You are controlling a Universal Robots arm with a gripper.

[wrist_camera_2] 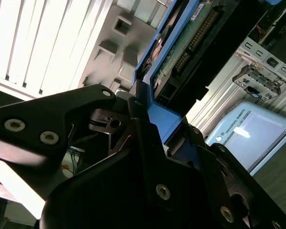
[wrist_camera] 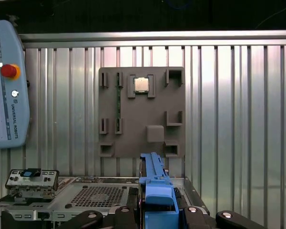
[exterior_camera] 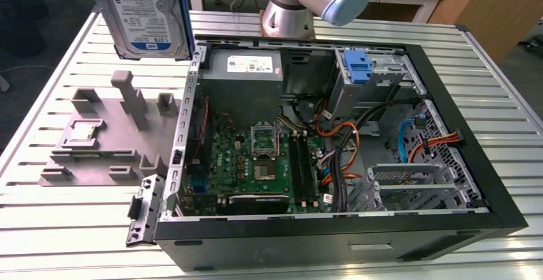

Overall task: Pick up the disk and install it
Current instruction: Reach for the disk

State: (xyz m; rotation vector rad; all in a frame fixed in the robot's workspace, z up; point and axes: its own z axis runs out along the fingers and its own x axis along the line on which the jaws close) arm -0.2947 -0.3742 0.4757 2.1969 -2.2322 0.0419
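Fingers (wrist_camera_2: pixel 139 125) grip the disk (exterior_camera: pixel 144 13) aloft, upright.

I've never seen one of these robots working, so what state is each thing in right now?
Disk: in the air, upright, above the tray.
Fingers: shut on the disk's blue bracket.
Case: lying on its side, open, insides showing.
Tray: flat on the table, with a chip in one pocket.
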